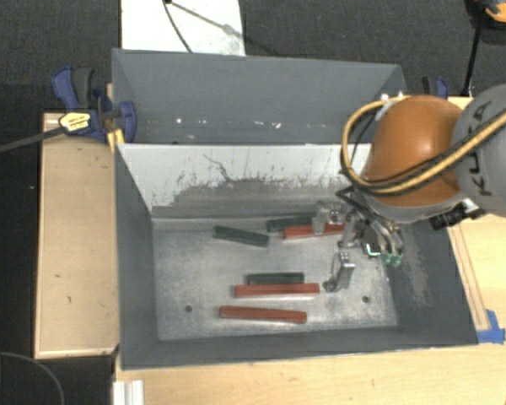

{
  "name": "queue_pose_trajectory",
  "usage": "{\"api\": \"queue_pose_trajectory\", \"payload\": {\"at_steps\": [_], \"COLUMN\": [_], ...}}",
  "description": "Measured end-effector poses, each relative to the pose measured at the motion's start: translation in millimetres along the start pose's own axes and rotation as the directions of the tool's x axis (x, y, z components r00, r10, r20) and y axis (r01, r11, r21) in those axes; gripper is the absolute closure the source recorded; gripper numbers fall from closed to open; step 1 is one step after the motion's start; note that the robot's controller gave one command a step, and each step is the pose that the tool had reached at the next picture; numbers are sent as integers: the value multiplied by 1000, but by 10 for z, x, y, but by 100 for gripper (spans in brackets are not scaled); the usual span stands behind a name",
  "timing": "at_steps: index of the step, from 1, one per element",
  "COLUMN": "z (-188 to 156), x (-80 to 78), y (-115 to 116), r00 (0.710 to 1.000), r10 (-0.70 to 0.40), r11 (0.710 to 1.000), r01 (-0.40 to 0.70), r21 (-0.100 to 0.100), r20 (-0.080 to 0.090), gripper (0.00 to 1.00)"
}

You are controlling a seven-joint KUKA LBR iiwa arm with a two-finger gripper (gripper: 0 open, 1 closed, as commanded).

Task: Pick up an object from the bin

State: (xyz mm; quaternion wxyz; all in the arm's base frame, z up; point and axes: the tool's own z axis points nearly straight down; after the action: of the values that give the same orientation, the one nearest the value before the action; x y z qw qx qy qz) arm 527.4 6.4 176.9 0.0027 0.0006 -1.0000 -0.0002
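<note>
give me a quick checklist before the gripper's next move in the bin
1. gripper down inside the bin, clear of its walls: ok
2. a thing close by: ok, the middle red-brown bar ends right next to the gripper
3. gripper centred over that bar: not ok, it sits off the bar's right end
4. bar free of neighbours: not ok, a dark green bar lies close alongside it
5. gripper touching the bar: cannot tell

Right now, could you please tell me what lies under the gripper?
Bare bin floor, it seems; the gripper hangs just right of the middle red stick. The back red stick runs under the wrist, which covers its right end.
</note>
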Motion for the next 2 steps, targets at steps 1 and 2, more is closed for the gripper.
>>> {"api": "queue_pose_trajectory", "payload": {"at_steps": [1,2], "z": [-38,201], "x": [-18,3], "y": [0,87], "r00": [1000,997], "r10": [0,79], "r11": [1000,997], "r01": [0,-79], "r21": [0,-1], "r20": [8,17], "gripper": [0,0]}}
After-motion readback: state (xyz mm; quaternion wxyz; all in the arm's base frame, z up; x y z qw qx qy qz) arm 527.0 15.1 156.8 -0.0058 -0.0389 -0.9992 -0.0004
